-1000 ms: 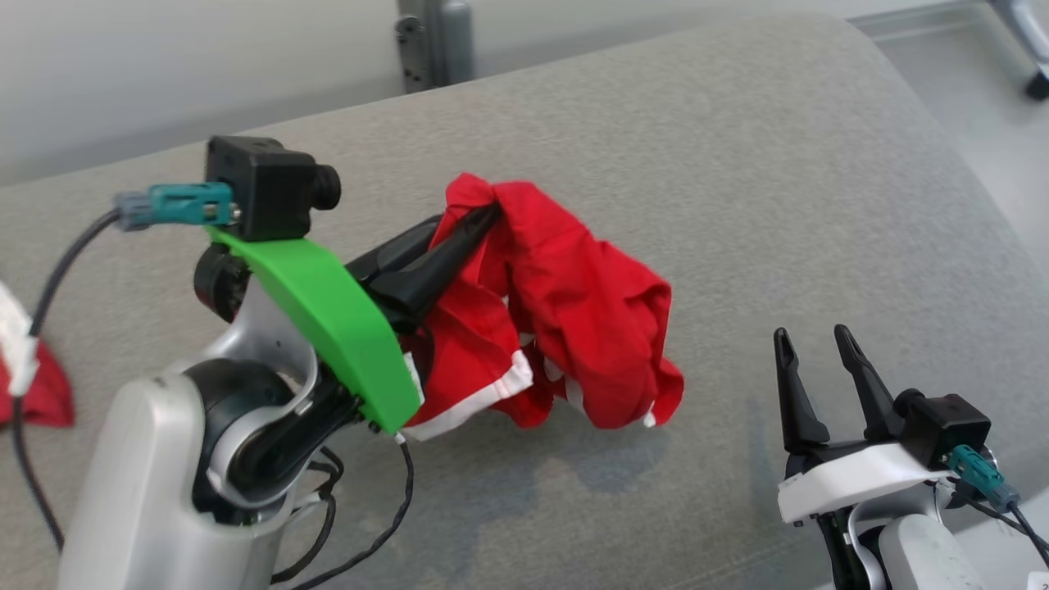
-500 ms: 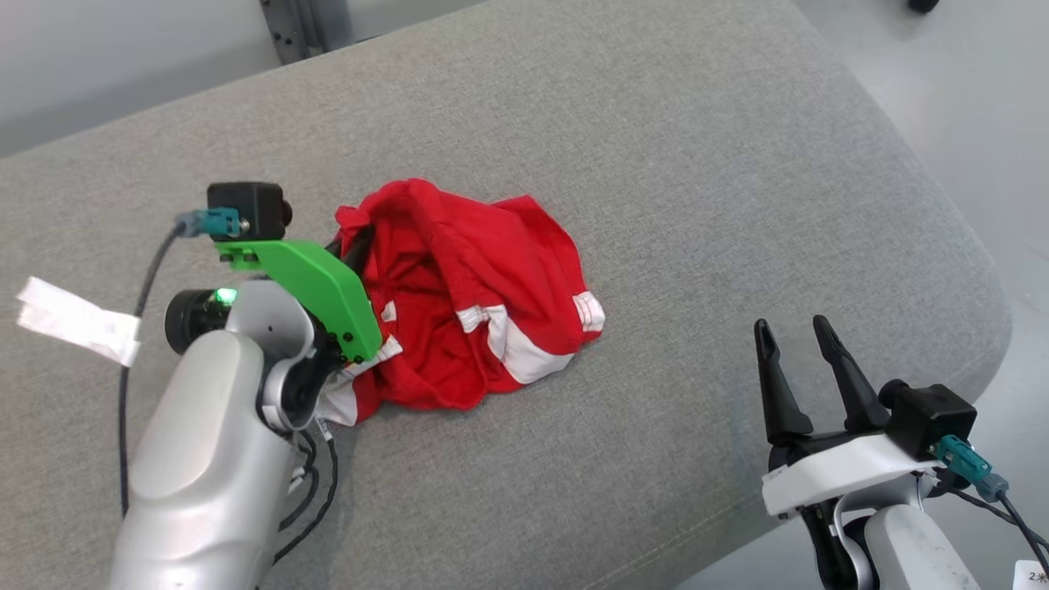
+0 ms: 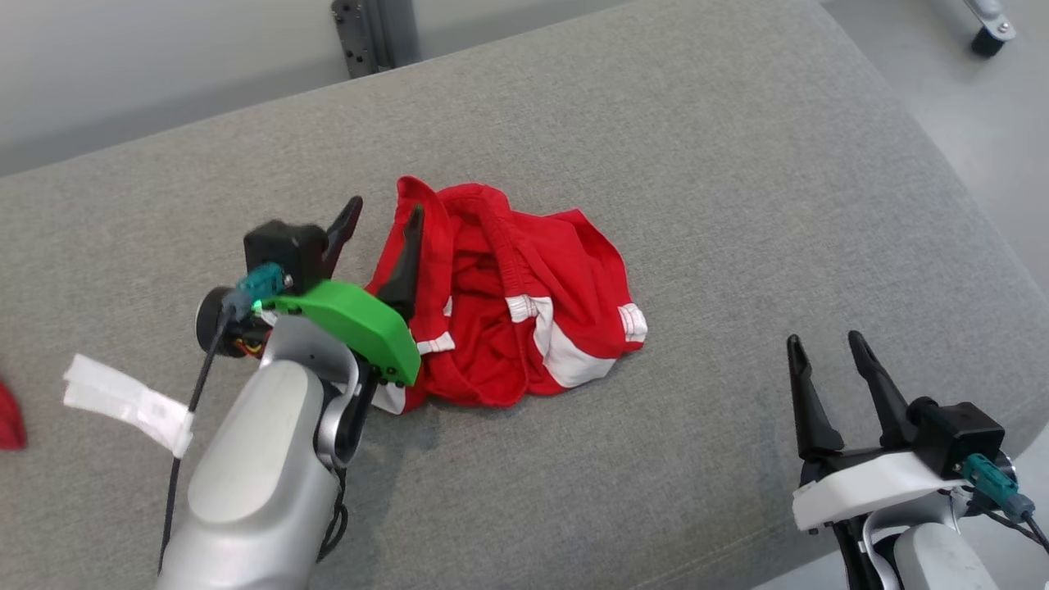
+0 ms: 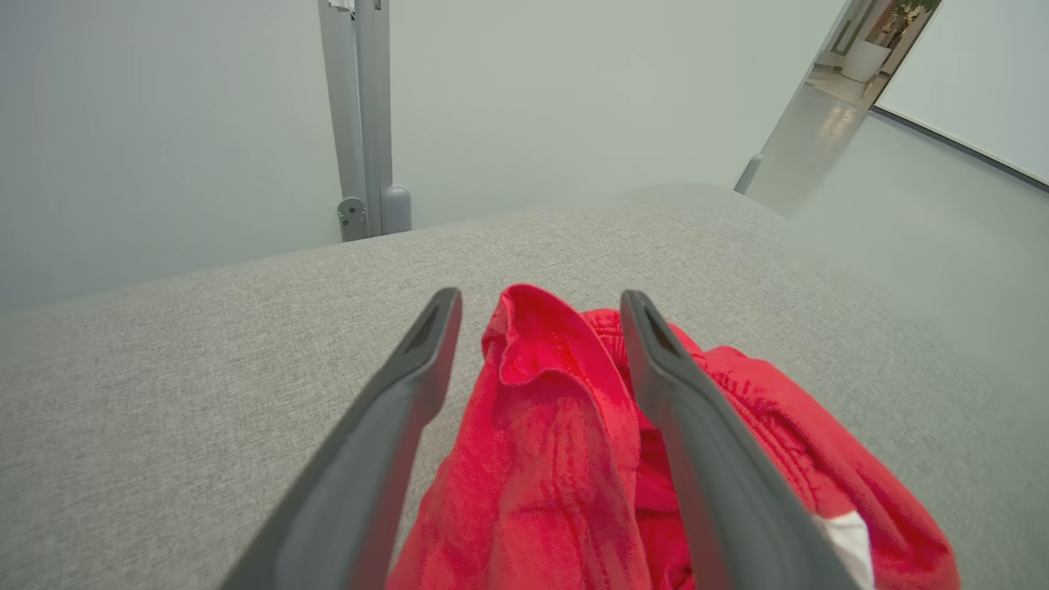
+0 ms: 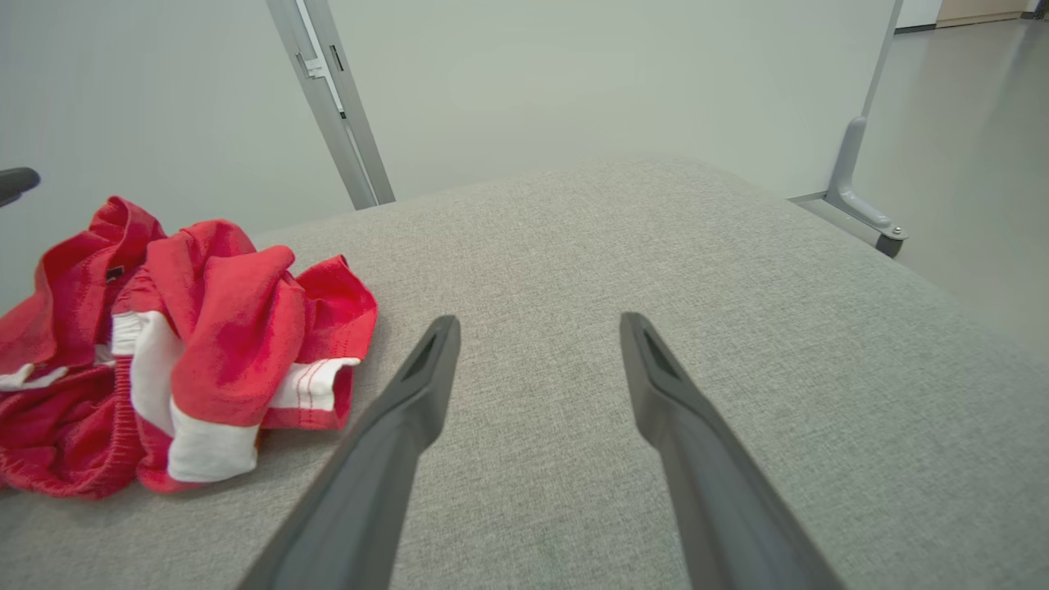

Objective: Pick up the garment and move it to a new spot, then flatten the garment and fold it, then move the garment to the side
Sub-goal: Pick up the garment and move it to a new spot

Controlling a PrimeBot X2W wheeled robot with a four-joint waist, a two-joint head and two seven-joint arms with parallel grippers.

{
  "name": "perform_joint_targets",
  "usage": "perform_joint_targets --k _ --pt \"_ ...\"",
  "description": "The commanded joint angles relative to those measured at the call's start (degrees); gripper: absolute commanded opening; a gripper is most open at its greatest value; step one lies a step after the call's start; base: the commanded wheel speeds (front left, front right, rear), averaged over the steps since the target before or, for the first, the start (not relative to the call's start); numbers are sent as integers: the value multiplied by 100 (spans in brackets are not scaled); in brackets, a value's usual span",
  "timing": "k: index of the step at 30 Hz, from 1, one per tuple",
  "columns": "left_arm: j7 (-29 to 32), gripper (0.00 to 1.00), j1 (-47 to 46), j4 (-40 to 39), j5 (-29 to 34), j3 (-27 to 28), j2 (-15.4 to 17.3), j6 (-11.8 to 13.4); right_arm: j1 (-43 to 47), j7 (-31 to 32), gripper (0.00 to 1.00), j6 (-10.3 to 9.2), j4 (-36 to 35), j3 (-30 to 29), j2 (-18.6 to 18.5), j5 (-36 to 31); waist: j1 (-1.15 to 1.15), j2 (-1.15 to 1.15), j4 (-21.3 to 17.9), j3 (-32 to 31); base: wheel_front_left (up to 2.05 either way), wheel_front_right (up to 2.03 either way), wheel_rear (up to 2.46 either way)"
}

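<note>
Surface: a wide grey woven-fabric cushion (image 3: 737, 205) with a rounded right edge. A pale wall and a grey metal post (image 3: 373, 33) stand behind its far side, and grey floor (image 3: 983, 106) lies to the right.

The garment (image 3: 524, 328), a pair of red shorts with white leg hems, lies crumpled in a heap on the cushion, a little left of the middle. White leg bands show on its near and right sides. A ribbed red edge runs over the top of the heap.

Your left gripper (image 3: 385, 206) sits at the heap's left edge, ahead of its green plastic bracket (image 3: 352, 324). Its jaws are spread wide. In the head view its right finger lies over the shorts' left border and its left finger is over bare cushion. In the left wrist view a raised red fold stands between the two fingers, clear of the left one. You cannot tell whether it touches the right one.

Your right gripper (image 3: 824, 338) hovers over the cushion's near right part, jaws spread, with nothing between them, well apart from the shorts.

Far left: a white strip (image 3: 123, 401), cloth or paper, is fixed to your left arm's cable. A scrap of red fabric (image 3: 8, 418) shows at the picture's edge beside it.
</note>
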Motion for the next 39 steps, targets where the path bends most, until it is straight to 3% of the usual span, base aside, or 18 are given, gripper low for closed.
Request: perform_joint_targets --k 1,11,18,26,33,39 --pt "-144 100 260 -177 115 -19 66 59 109 -18 100 -2 -82 -59 -57 -69 0 0 413 -352 0 0 0" --pt "-1008 100 2017 -1471 508 100 658 587 442 -18 100 -2 -569 -307 -329 -347 0 0 1198 -774 0 0 0" --pt "-1144 100 2897 -1892 754 582 641 728 619 -18 100 -2 -649 -355 -452 -438 0 0 1653 -961 0 0 0" --pt "-1137 100 3635 -2182 1153 1278 403 368 742 -18 100 -3 -556 -357 -425 -464 0 0 1899 -1119 0 0 0" --pt "-1138 100 3996 -2219 1471 1816 175 -69 842 -18 100 -3 -471 -370 -368 -441 0 0 1908 -1179 0 0 0" --pt "-1138 100 4123 -2154 1680 2206 -8 -242 850 -18 100 -2 -388 -385 -358 -448 0 0 1866 -1181 0 0 0"
